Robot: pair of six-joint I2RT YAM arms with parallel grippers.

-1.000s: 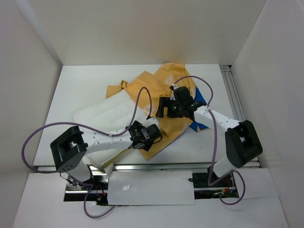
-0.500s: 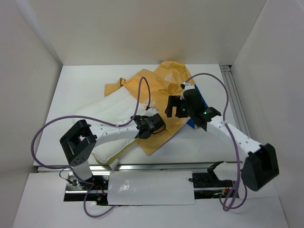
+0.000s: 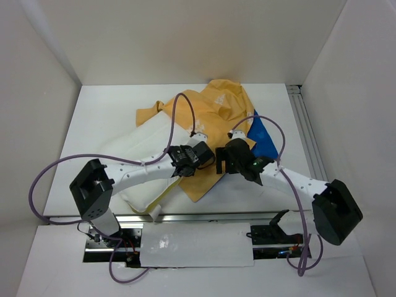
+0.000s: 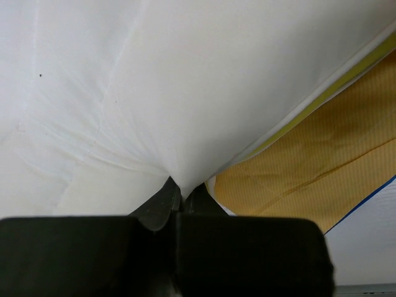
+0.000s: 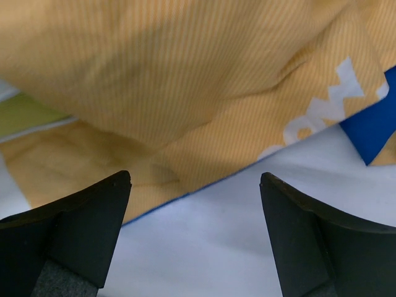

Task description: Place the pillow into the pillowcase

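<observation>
Overhead, the floppy orange-yellow fabric pillowcase (image 3: 210, 114) lies crumpled on the flat white table (image 3: 105, 117), with a bright blue panel showing along its right side. The soft white rectangular quilted pillow (image 3: 139, 192) lies to the left of the pillowcase, and its right end meets the pillowcase's left margin. The left gripper (image 3: 207, 153) sits over the pillowcase's near-left part. The right gripper (image 3: 219, 164) sits just beside it at the pillowcase's near edge. The 2 grippers are close together but apart.

From the left wrist, the left gripper (image 4: 179, 189) has its 2 fingers pressed together, pinching a fold of the pillow (image 4: 154, 80). A thin pale-yellow trim runs along the pillow's edge, and the pillowcase (image 4: 309, 179) lies immediately right of that edge.

From the right wrist, the right gripper (image 5: 195, 179) stands spread wide with nothing between its fingers (image 5: 93, 223). It hangs over the pillowcase's (image 5: 154, 80) near hem, where orange fabric with white lettering meets the table (image 5: 216, 247).
</observation>
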